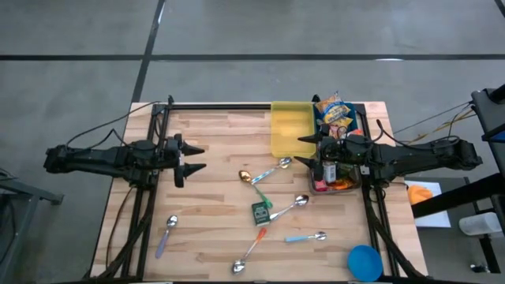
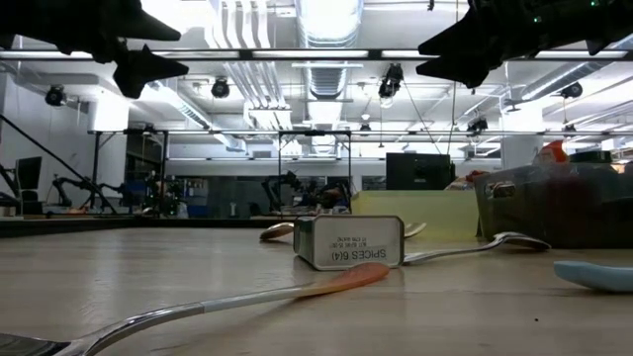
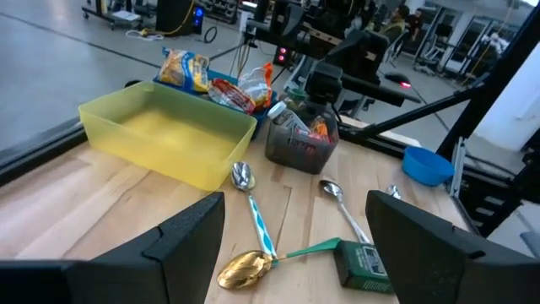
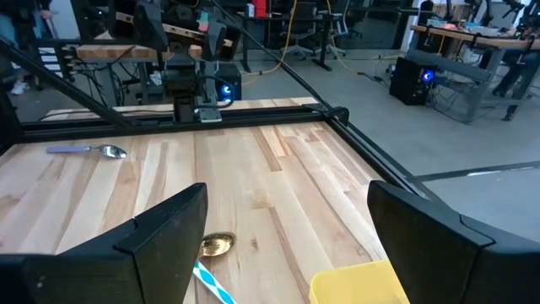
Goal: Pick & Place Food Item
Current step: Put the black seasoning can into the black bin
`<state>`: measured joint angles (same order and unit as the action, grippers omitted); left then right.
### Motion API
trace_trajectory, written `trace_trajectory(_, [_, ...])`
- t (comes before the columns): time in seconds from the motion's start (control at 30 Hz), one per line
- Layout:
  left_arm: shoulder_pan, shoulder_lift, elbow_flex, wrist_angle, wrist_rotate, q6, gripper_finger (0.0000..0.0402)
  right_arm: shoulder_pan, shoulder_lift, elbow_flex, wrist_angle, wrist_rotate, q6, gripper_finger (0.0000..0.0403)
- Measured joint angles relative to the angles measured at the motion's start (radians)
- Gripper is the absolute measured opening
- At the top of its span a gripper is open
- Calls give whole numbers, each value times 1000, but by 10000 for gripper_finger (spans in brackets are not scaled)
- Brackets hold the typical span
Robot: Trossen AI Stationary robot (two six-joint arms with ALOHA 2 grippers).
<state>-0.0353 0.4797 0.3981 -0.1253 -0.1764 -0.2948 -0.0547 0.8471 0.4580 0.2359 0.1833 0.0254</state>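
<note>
Wood tabletop (image 1: 213, 158), high view: left gripper (image 1: 192, 158) and right gripper (image 1: 309, 151) both spread, holding nothing, parked apart for clear reach; yellow bin (image 1: 290, 126) beside dark food basket (image 1: 338, 177).
Low view: spice tin (image 2: 348, 241) among spoons (image 2: 475, 247), cluttering the middle.
Left wrist view: snack packets (image 3: 215, 80) behind bin.
Right wrist view: gold spoon (image 4: 217, 245) below, unobstructed.

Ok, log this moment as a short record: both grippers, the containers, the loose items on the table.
left gripper: open, empty, above the table's left half
right gripper: open, empty, beside the dark bin
yellow tray: far edge, nothing visible inside
dark bin: right of the tray, packed with items
snack packets: behind the bin
green spice tin: table centre
spoons: scattered
blue bowl: near right corner
</note>
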Motion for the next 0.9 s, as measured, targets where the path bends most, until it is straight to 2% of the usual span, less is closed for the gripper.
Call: trace_trajectory(0.9, [0, 0, 0, -8, 0, -24, 290, 0, 0, 0, 0, 0, 0, 325])
